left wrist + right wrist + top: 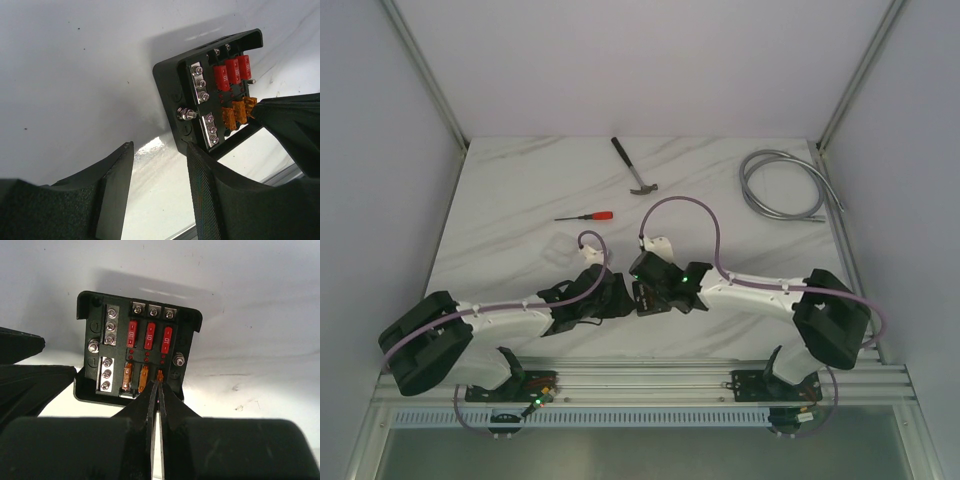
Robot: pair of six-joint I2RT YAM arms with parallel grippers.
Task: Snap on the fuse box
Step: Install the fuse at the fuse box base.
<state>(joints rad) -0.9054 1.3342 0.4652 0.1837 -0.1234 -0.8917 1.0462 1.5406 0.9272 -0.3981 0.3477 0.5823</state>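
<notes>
**Fuse box between both sets of fingers, cover off**

Position: the fuse box [135,357] sits at the near middle of the worktop [520,200], right where my two arms meet. The overhead view shows little of it, because the wrists crowd over it. Both wrist views show it open-faced, slots toward the cameras. It looks tilted in the left wrist view. I cannot tell whether it lies flat on the worktop.

Contents: three red fuses [149,335] stand in the upper row and the orange fuses [135,379] in the row under them. Two metal strips with screws [110,326] run down one side.

Right arm: the right fingers [152,400] are drawn almost together, with only a thin slit between them. Their tips pinch the end orange fuse [160,375], which is seated in the last slot of the lower row.

Left arm: the left fingers [125,165] are spread wide with nothing between them but bare worktop. The tip of one finger lies at the box's lower edge. I cannot make out whether it touches.

Elsewhere on the worktop:
- A clear plastic piece [558,248] lies just beyond the left wrist.
- A red-handled screwdriver [585,216] lies a little farther back.
- A hammer [635,168] lies near the far edge.
- A coiled grey hose [785,185] lies in the far corner on the right arm's side, well apart from the box.
</notes>
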